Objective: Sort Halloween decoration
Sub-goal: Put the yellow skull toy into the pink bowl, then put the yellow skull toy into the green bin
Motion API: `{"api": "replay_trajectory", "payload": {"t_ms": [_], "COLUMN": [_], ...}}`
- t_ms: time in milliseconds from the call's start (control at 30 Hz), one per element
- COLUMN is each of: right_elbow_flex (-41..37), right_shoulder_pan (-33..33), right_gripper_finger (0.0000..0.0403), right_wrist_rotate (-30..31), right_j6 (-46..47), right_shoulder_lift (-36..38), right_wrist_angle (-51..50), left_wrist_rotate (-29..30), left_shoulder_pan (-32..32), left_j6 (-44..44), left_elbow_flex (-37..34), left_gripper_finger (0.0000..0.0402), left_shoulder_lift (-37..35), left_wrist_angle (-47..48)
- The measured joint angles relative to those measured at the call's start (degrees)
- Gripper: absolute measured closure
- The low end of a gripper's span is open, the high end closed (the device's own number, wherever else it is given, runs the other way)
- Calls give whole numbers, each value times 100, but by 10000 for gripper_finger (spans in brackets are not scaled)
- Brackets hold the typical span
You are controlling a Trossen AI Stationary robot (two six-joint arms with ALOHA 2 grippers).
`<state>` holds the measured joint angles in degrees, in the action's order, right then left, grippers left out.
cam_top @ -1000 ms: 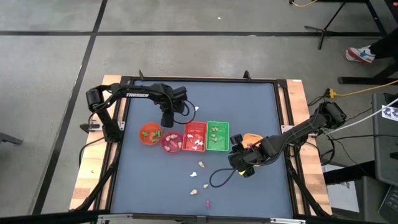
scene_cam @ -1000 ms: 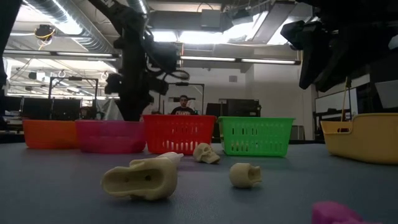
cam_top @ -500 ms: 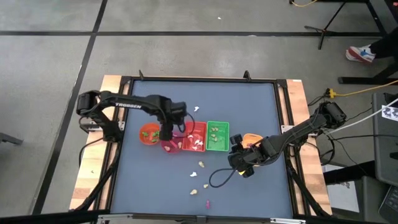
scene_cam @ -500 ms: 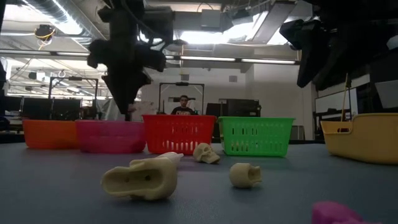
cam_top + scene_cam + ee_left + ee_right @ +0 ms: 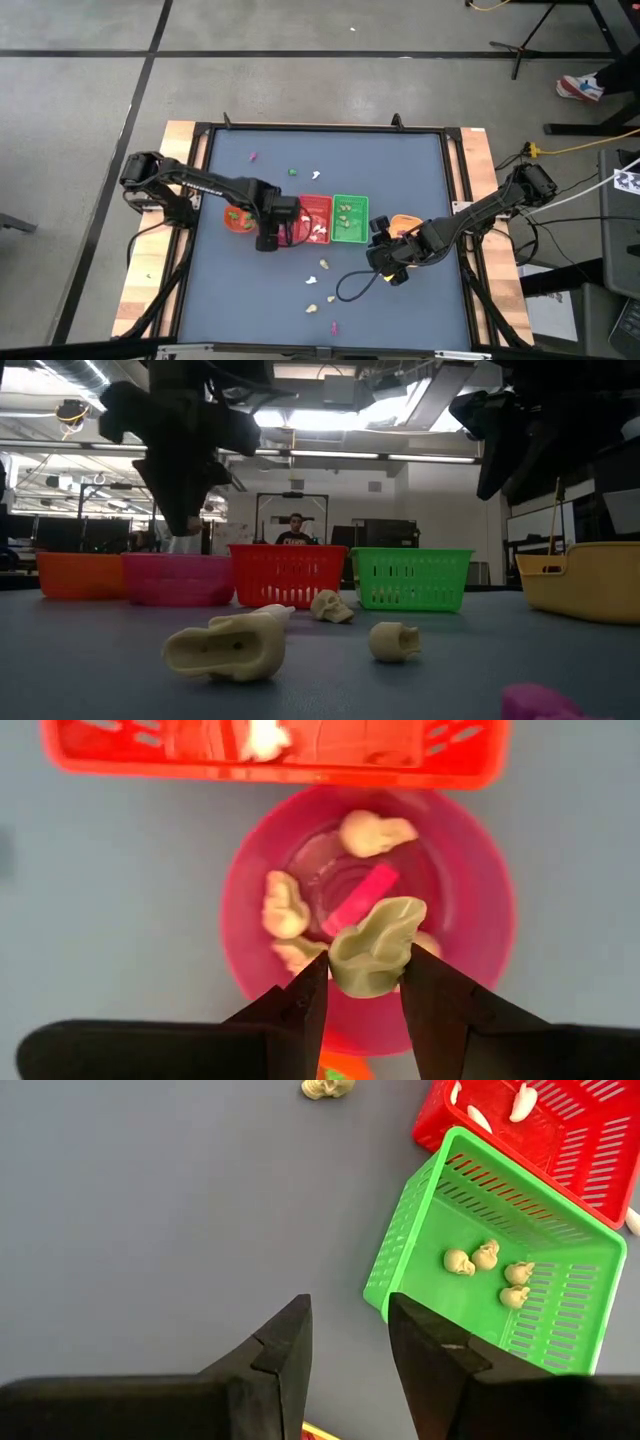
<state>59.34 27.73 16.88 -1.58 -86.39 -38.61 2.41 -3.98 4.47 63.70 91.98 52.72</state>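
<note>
Bare counter [image 5: 400,170] lies open toward twelve o'clock; bins crowd the middle. The left end effector [image 5: 363,982] hangs over the pink bowl [image 5: 250,885], fingers pinched on a cream trinket [image 5: 375,946], long axis pointing about two o'clock. The right end effector [image 5: 348,1342] idles part-open, empty, beside the green basket [image 5: 400,1250].

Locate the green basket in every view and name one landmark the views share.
High: green basket, table centre, right of the red basket.
Low: centre-right, right of red.
Left wrist: not in view.
Right wrist: upper right, cream trinkets inside.
Landmark: red basket.
</note>
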Motion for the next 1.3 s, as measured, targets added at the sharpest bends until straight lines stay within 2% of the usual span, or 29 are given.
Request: {"api": "replay_trajectory", "payload": {"t_ms": [200, 433, 567, 767, 867, 1100, 1300], "right_elbow_flex": [0, -1, -1, 1, -1, 1, -1], "right_shoulder_pan": [0, 0, 0, -2, -2, 52, 216], "right_gripper_finger": [269, 269, 269, 269, 269, 269, 269], "right_wrist_rotate": [0, 0, 0, -56, -444, -1405, -1501], "right_j6": [0, 0, 0, 2, 3, 4, 0], "right_shoulder_lift": [0, 0, 0, 0, 0, -428, -1034], "right_wrist_angle": [2, 5, 207, 1045, 1634, 3162, 4007], "left_wrist_rotate": [1, 93, 414, 668, 808, 912, 910], "left_shoulder_pan": [-288, -338, -337, -312, -309, -305, -305], "left_j6": [16, 436, 444, 444, 442, 444, 444], "left_elbow_flex": [0, 0, 2, 2, 1, 2, 7], "left_gripper_finger": [305, 303, 280, 222, 207, 205, 206], "left_shoulder_lift": [0, 0, 0, 0, 0, 4, 4], "left_wrist_angle": [-35, -241, -240, -241, -241, -298, -364]}}
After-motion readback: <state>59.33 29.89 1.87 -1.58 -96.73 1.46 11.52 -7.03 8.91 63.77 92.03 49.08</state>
